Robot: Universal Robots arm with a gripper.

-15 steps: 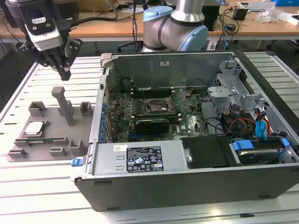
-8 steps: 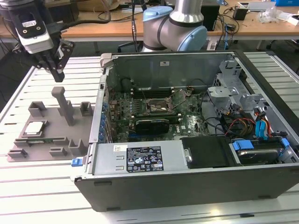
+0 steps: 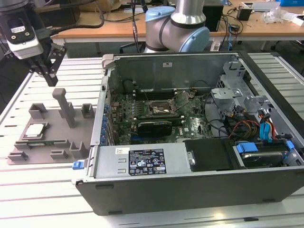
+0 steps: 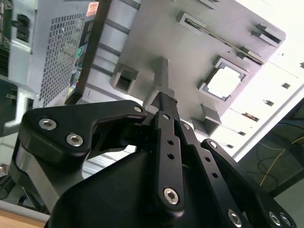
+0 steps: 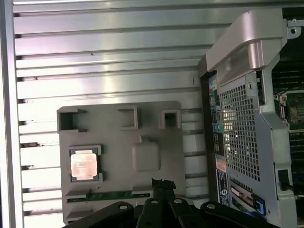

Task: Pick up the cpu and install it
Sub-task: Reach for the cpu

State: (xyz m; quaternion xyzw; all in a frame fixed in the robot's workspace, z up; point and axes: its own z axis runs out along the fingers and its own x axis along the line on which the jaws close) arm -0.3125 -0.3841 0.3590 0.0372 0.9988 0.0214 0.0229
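- Grey moulded tray (image 3: 54, 128): one, and I count one tall post on it.
- One cpu (image 3: 35, 130), silver top up, seated in a square pocket of the tray.
- One open computer case (image 3: 190, 199) just beside the tray, on the exterior view's right. It carries one white label (image 3: 142, 164), print too small for me to read.
- One gripper (image 3: 50, 78) hangs above the tray, well apart from the cpu. It points down, fingers pressed together, holding nothing.

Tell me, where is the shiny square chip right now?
The cpu lies in a square pocket of the grey tray, at the exterior view's left, beside the open computer case.
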